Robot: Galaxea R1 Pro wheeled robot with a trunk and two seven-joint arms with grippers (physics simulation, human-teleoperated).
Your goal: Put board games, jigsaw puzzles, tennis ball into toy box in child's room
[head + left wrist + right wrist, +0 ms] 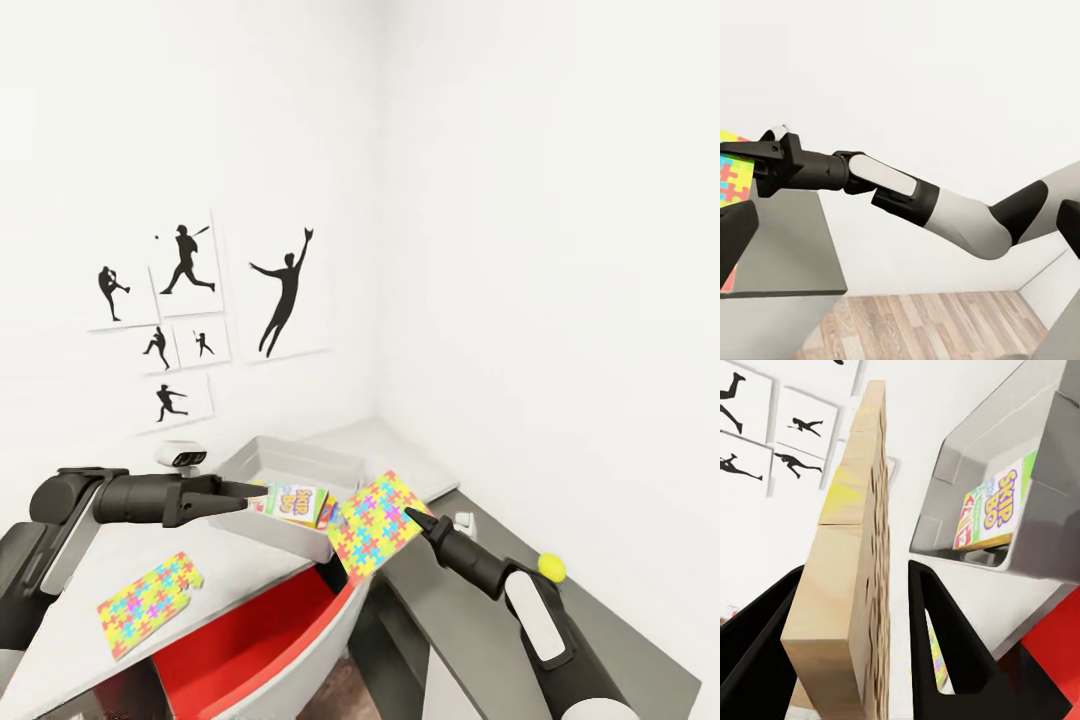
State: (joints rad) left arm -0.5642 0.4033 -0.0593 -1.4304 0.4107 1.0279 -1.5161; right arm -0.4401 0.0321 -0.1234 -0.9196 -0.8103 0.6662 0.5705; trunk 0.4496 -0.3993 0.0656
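Right now our right gripper (881,637) has its fingers (945,645) pinching a jigsaw puzzle (372,522) by one edge; the board is carried edge-on between them, long faces vertical in the wrist view. Key relation: the held puzzle hangs just beside the toy box (300,462), at its near-right rim, not yet over the opening, so we judge the next move is a short carry toward the box, then release. Left gripper (255,490) reaches over the near rim; fingers are spread wide open, empty. Second puzzle (148,604) lies flat on the counter (110,560), nearer our left arm. Inside the box: a board game (292,500). Further right, the tennis ball (551,567) sits on the dark wing.
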